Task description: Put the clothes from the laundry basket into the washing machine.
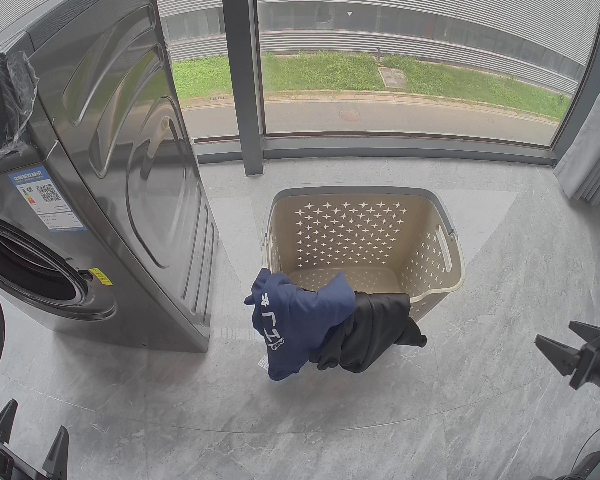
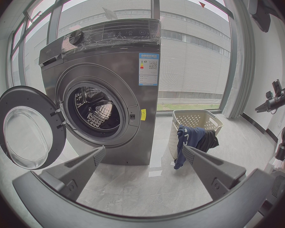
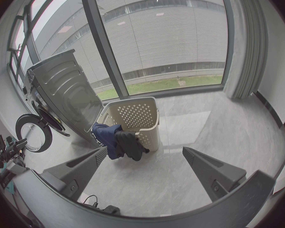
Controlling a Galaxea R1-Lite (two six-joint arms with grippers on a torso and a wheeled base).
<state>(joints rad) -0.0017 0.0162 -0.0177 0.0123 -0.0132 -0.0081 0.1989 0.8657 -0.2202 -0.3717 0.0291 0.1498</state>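
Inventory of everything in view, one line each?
grey front-loading washing machine: 1, dark grey, on the floor on the robot's left
round washer door: 1, dark grey with a glass centre, swung open
beige plastic laundry basket with star-shaped holes: 1, beige, on the floor beside the machine
navy blue garment: 1, navy, draped over the basket's near rim
black garment: 1, black, over the same rim, touching the navy one
glass window wall: 1, dark frame, behind the basket
grey curtain: 1, grey, at the window's right end
left gripper: 1, dark grey, open, low by the machine
right gripper: 1, dark grey, open, right of the basket
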